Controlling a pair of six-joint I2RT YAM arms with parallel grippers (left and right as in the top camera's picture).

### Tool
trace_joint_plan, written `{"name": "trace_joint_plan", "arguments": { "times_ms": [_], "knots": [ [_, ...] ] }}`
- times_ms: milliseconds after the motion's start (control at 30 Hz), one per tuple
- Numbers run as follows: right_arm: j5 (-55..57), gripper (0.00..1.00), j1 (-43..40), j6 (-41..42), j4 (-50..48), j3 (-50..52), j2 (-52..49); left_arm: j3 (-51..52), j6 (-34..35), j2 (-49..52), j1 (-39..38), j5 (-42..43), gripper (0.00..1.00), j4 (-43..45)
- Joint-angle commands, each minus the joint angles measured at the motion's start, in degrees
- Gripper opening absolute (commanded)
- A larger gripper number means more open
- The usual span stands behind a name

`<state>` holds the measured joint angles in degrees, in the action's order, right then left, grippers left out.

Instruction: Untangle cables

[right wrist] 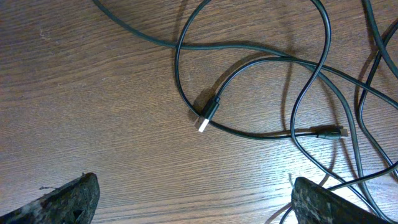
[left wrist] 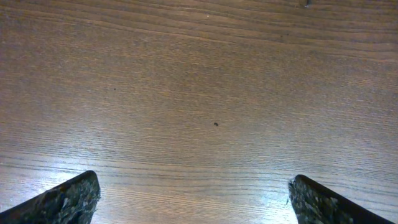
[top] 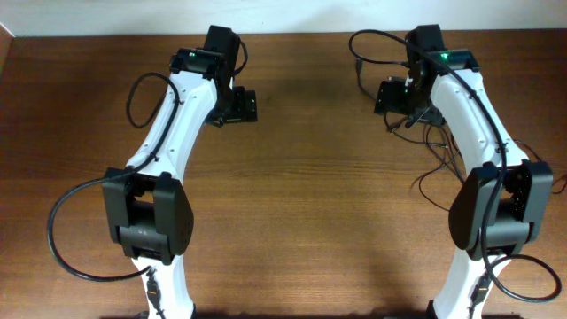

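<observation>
1. The cables (top: 440, 146) lie on the wooden table (top: 310, 177) toward its right edge, and the right arm partly hides them from above.
2. In the right wrist view they sprawl in loose loops (right wrist: 176, 62) that cross over each other. No tight knot shows there.
3. The cords look thin, light and soft. I judge they will bend and slide easily, and that pulling one strand will drag its neighbours along.
4. The round black jacket seems smooth, so a weak pinch could slip along it.
5. A flat plug with a metal tip (right wrist: 208, 115) lies across a strand at the edge of one loop, and a smaller plug (right wrist: 329, 132) lies nearer the right edge. I think these stiff ends are the best places to take hold, as they give something firm to pinch.
6. The right gripper (right wrist: 196, 180) hangs above the loops with its jaws spread wide and pinches nothing.
7. The left gripper (left wrist: 194, 180) is also spread wide and empty. Under it I see only wood grain.
8. I can read no brand, label or writing on the cables or plugs.
</observation>
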<state>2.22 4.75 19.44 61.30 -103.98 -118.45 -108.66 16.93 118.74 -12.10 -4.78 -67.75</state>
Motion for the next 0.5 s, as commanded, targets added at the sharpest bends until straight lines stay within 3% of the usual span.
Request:
{"name": "trace_joint_plan", "arguments": {
  "times_ms": [0, 467],
  "knots": [
    [-0.3, 0.98, 0.1, -0.1, 0.0, -0.1, -0.2, -0.9, -0.7, 0.3, -0.2, -0.7, 0.99, 0.0],
    [-0.3, 0.98, 0.1, -0.1, 0.0, -0.1, -0.2, -0.9, -0.7, 0.6, -0.2, -0.7, 0.99, -0.1]
  ]
}}
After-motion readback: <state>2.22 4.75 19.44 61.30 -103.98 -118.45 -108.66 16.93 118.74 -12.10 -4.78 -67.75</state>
